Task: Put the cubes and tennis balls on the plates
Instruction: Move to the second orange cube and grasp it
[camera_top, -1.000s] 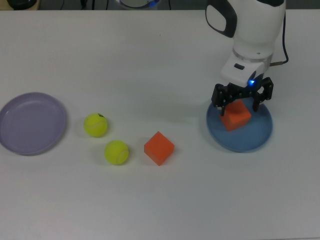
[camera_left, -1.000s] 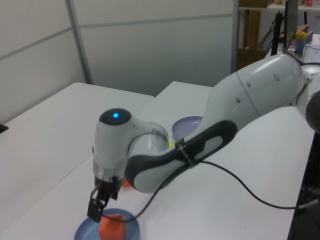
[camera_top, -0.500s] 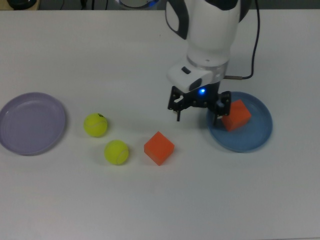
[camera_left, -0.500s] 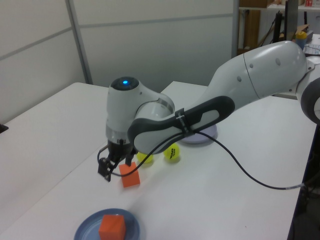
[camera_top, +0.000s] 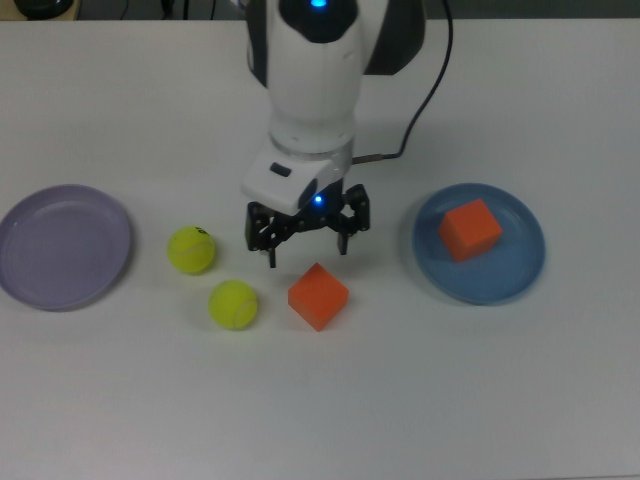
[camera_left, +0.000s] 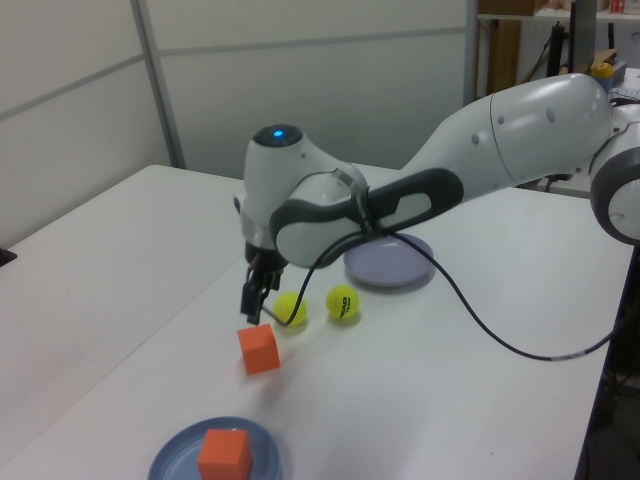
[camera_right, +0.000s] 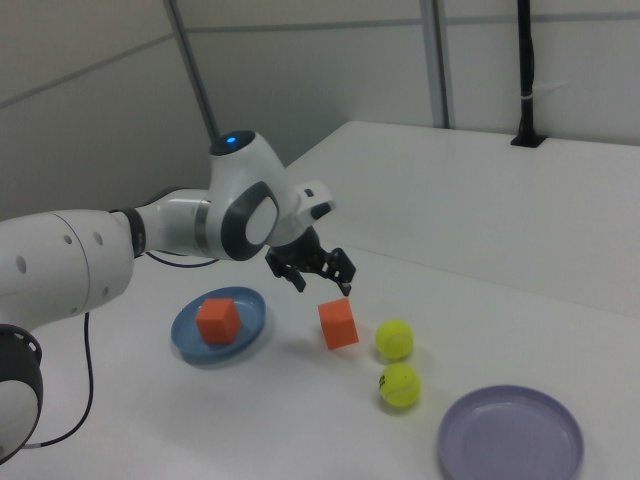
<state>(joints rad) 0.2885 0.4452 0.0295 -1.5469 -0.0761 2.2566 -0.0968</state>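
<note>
One orange cube (camera_top: 470, 229) (camera_left: 223, 453) (camera_right: 218, 319) rests on the blue plate (camera_top: 517, 272) (camera_left: 170, 461) (camera_right: 255, 328). A second orange cube (camera_top: 318, 296) (camera_left: 259, 350) (camera_right: 338, 324) lies on the table. My gripper (camera_top: 307, 243) (camera_left: 256, 302) (camera_right: 322, 275) hangs open and empty just above and behind it. Two tennis balls (camera_top: 191, 250) (camera_top: 233, 304) (camera_left: 342, 303) (camera_left: 289, 309) (camera_right: 395, 340) (camera_right: 400, 385) sit between that cube and the lavender plate (camera_top: 62, 245) (camera_left: 390, 262) (camera_right: 511, 436), which holds nothing.
The white table (camera_top: 400, 400) carries the objects. The arm's black cable (camera_top: 425, 95) trails over the table behind the gripper. In the left view a wall panel stands behind the table, with shelves at the left view's far right.
The gripper let go of the cube on the blue plate and travelled to the top view's left, now hovering over the cube on the table. Nothing else moved.
</note>
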